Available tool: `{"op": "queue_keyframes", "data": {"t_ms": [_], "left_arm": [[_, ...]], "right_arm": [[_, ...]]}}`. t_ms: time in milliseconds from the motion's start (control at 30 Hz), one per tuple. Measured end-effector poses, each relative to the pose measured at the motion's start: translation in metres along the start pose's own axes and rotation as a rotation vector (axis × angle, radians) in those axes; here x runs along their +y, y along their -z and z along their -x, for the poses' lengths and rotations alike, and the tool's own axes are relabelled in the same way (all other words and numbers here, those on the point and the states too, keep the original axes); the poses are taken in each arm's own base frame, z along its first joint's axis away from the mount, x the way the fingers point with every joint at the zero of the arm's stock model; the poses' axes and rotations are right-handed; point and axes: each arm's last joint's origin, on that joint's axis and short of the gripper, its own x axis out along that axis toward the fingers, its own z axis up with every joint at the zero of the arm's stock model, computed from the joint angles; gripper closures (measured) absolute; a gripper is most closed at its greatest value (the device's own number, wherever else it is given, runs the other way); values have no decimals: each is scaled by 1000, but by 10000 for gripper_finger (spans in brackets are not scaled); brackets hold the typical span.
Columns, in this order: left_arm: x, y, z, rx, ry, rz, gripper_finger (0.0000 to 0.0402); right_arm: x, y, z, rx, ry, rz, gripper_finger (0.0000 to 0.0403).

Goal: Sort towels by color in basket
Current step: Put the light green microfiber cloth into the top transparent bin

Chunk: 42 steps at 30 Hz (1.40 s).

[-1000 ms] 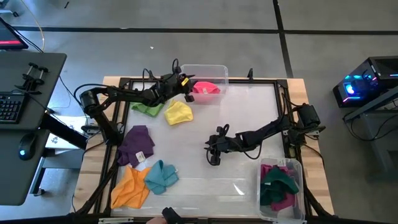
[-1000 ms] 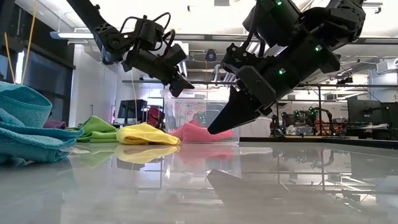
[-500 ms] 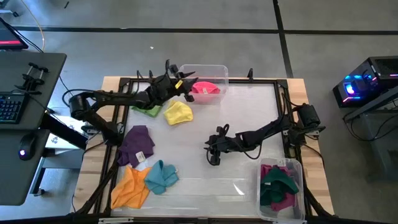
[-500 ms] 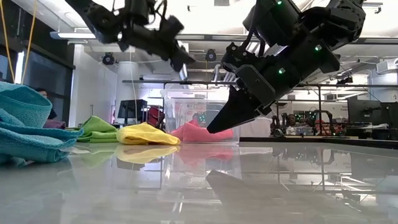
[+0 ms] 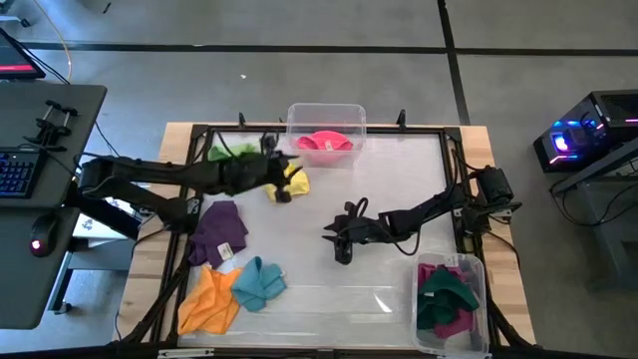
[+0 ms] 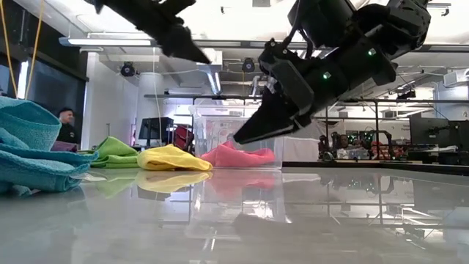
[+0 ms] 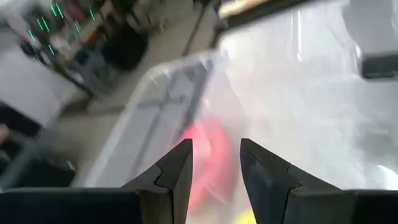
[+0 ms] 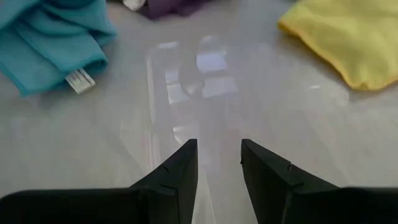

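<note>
From where I stood, the table read like a clock face. At about eight o'clock lay the orange towel with the teal towel touching its edge, and the purple towel just above them at nine. Toward eleven, the light green towel lay partly under the left arm, and the yellow towel sat just beside it. The left gripper hung over that yellow towel with its fingers a small gap apart and nothing between them. At twelve, the clear bin held the pink towel. To do this step well, I judged the left gripper should drop straight onto the yellow towel's raised fold, pinch a single layer and lift it clear of the green one before carrying it to the bin. Near the centre, the right gripper hovered over bare tabletop, fingers slightly apart, empty and touching nothing. At five o'clock the second bin held the dark green towel and the magenta towel.
</note>
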Motion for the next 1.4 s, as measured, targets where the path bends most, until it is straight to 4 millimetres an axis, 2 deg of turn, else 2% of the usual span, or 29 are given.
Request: {"op": "queue_keyframes", "data": {"t_ms": [167,333,467,567,767,967,1133,1400], "left_arm": [[-21,8,22,147,-45,72,282],[-34,18,44,249,-114,140,282],[-41,36,57,370,-121,225,282],[-48,59,61,465,-159,269,282],[-59,109,58,579,-269,419,282],[-55,139,52,611,-437,609,279],[-44,148,43,662,-473,631,253],[-18,152,19,692,-446,683,177]], "right_arm": [[1,-5,0,-48,-11,16,284],[1,-5,0,-50,-11,27,284],[1,-5,0,-50,-11,27,284],[1,-5,0,-53,-12,26,284],[2,-7,0,-65,-15,19,284],[2,-9,0,-91,-21,8,284],[2,-10,0,-97,-22,6,284],[2,-10,0,-97,-22,14,284]]}}
